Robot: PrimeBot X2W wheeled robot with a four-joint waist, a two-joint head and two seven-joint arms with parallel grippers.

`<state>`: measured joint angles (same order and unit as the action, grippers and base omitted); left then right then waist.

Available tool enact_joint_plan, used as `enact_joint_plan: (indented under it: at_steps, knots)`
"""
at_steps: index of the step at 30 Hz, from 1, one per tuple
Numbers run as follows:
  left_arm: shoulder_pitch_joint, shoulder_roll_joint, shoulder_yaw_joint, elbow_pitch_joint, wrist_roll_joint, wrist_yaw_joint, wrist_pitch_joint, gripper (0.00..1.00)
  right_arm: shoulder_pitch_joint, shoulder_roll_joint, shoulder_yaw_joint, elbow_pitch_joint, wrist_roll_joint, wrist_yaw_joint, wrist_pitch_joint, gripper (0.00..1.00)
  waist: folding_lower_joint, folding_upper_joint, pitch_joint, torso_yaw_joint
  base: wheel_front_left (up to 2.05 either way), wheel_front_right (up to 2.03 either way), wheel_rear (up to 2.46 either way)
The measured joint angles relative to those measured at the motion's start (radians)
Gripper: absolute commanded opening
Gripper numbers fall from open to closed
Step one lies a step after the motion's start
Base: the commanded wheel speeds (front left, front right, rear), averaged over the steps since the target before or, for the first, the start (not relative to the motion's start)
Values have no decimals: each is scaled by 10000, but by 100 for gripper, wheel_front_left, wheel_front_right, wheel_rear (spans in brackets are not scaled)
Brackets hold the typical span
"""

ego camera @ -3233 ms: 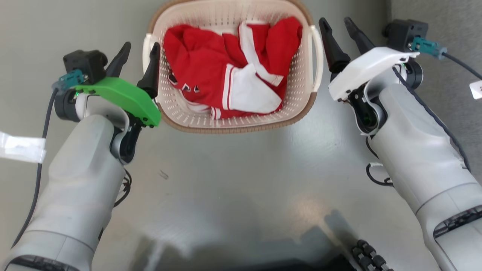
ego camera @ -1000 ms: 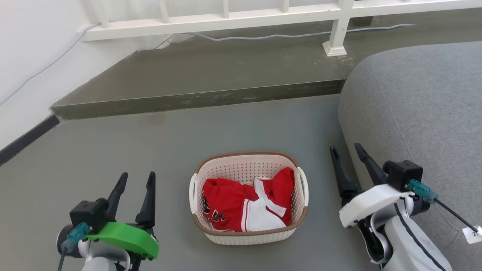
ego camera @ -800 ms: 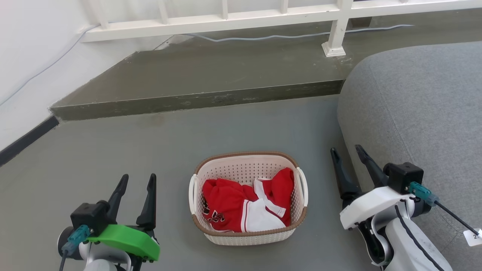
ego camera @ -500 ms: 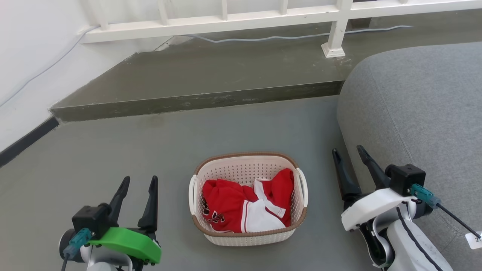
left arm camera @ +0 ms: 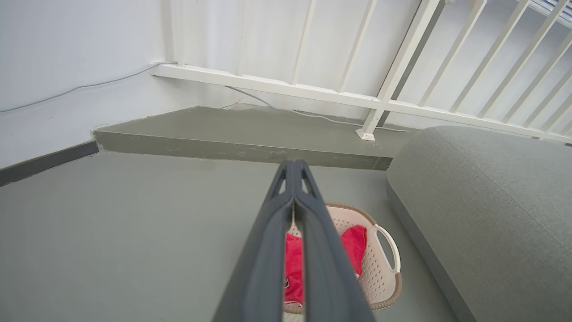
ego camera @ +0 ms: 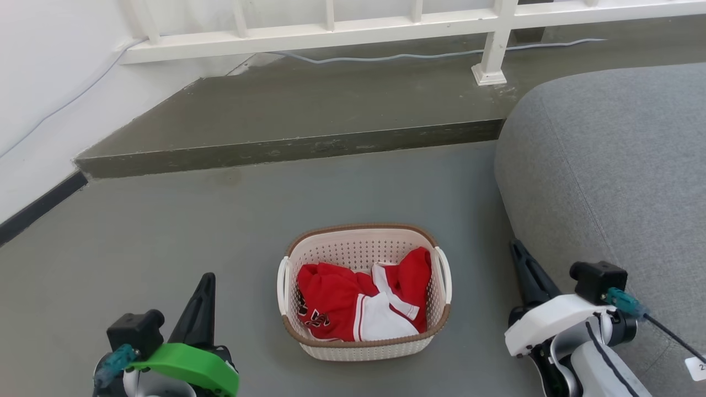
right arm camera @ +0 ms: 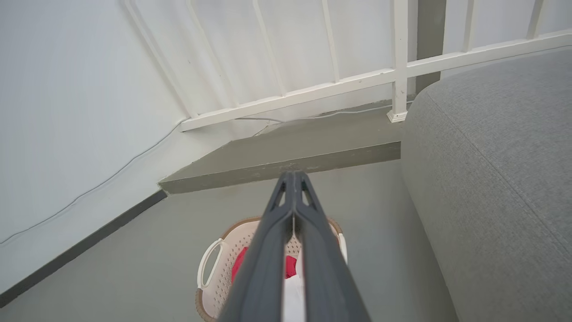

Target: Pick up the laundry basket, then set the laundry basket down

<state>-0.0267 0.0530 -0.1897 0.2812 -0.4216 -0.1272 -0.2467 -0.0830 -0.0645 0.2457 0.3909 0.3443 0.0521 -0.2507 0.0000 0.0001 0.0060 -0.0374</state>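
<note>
Nearest, the left claw (ego camera: 205, 286) is sitting at the near left with its two dark fingers pressed together on nothing. The right claw (ego camera: 521, 259) is sitting at the near right, likewise closed up and empty, its tip just beside the near edge of the grey sofa (ego camera: 618, 165).

Between them, and apart from both, the laundry basket (ego camera: 364, 346) is resting upright on the grey floor (ego camera: 220, 231). A red and white garment (ego camera: 342, 303) is lying crumpled inside it. Open floor is stretching away on the basket's left and beyond it, while on its right a narrower strip is separating it from the sofa.

Farther off, a raised concrete step (ego camera: 287, 110) is bounding the floor, with a white railing (ego camera: 331, 25) and a thin cable (ego camera: 386, 55) along its far side.

Half a second ago both claws were spread apart. Now they are closed and showing lower in the head view, and the basket is lying where it was.
</note>
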Motion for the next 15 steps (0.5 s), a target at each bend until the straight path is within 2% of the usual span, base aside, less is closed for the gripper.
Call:
enact_joint_plan:
  at_steps: [15]
  knots:
    - [0, -12, 334, -4, -1902, 0, 508, 0, -12, 23, -548, -19, 2048, 92, 596, 0, 0, 0, -5, 55, 0, 0, 0]
